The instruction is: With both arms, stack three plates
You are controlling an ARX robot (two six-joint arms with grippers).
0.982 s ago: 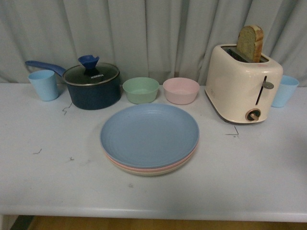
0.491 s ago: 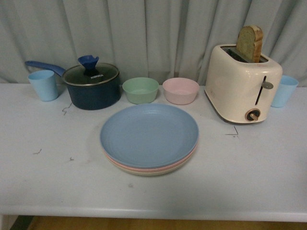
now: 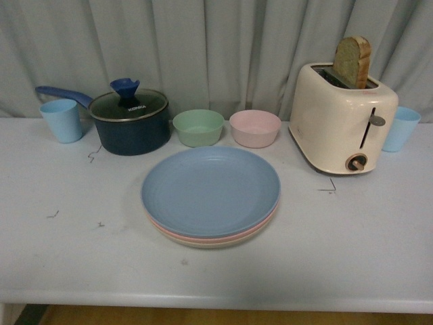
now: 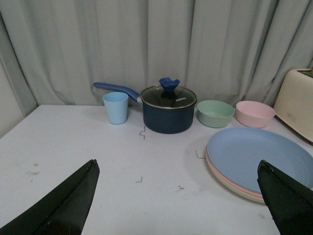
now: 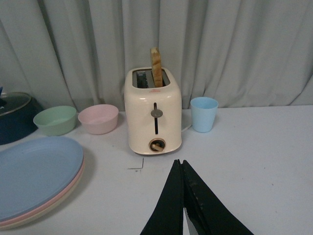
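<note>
The three big round matte plastic plates (image 3: pixel 210 196) sit just as they did a moment ago, blue on pink on beige, mid-bench (image 3: pixel 67 257), so stacking looks finished; left claw (image 4: pixel 176 200) is wide apart, right claw (image 5: pixel 183 205) pressed together.

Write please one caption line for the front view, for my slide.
Three plates stacked, blue plate on top, before a pot, two bowls and a toaster.

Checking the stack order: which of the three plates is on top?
The light blue plate; the pink plate and beige plate show only as rims beneath it.
</note>
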